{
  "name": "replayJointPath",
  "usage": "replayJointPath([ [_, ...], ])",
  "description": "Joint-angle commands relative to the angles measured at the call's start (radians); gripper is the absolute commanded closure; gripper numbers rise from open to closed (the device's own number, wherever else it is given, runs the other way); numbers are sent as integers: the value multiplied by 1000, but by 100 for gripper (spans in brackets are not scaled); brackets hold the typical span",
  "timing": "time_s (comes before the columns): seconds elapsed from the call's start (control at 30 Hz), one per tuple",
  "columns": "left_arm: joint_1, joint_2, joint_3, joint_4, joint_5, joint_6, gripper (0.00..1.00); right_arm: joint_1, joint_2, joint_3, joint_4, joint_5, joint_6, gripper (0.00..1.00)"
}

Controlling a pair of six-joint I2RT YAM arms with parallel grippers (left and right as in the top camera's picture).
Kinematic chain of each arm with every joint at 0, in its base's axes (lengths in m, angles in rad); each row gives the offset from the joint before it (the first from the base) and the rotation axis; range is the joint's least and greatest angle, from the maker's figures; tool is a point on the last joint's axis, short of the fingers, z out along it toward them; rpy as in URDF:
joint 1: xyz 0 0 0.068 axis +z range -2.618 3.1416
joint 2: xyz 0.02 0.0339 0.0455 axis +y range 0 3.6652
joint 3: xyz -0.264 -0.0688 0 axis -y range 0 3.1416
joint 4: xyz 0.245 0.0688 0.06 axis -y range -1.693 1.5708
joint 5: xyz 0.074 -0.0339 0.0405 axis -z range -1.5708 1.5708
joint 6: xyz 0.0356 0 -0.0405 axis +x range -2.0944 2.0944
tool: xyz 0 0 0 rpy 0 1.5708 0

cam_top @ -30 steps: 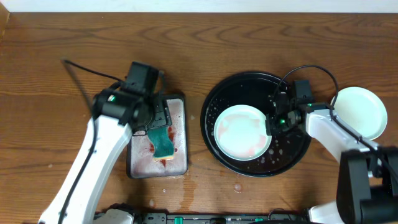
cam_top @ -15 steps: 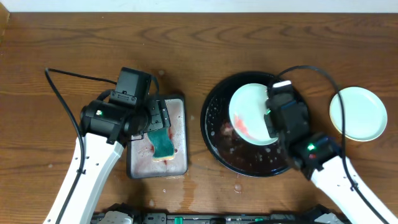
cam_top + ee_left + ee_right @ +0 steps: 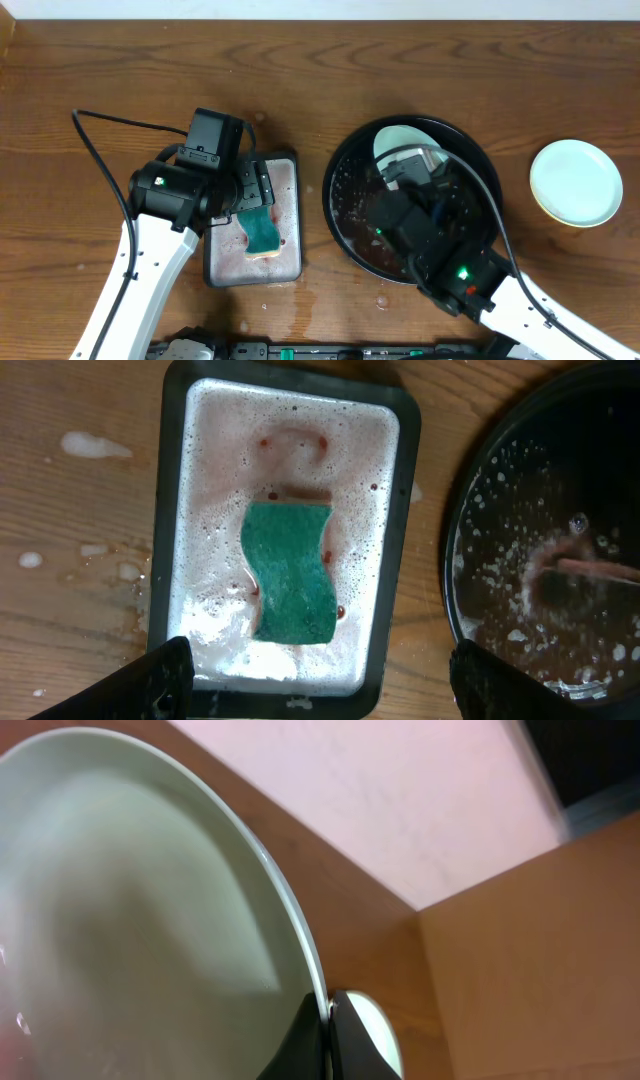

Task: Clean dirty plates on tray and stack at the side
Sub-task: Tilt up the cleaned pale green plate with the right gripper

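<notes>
Overhead, a mint-white plate (image 3: 398,140) stands tipped up on edge above the far half of the round black tray (image 3: 345,215), mostly hidden by the right arm. The right wrist view shows the right gripper (image 3: 328,1020) clenched on that plate's rim, the pale face of the plate filling the left of the picture. The tray's floor is wet and speckled with suds (image 3: 495,575); a second plate (image 3: 575,181) lies flat on the bare wooden tabletop (image 3: 120,60), well to the right of the tray and apart from it. The left gripper (image 3: 318,660) hovers over the grey metal tray (image 3: 175,510) with its fingers spread wide, grasping nothing; a green sponge (image 3: 290,573) lies in the pinkish foam inside that tray.
</notes>
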Motion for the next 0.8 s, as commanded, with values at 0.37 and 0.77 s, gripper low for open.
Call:
replayJointPath([
  [0.37,4,0,7,-2,-2,-1,18,137,-10,14,230,224,-352,99],
  [0.77,4,0,7,-2,-2,-1,17,141,-10,14,249,223,-361,99],
])
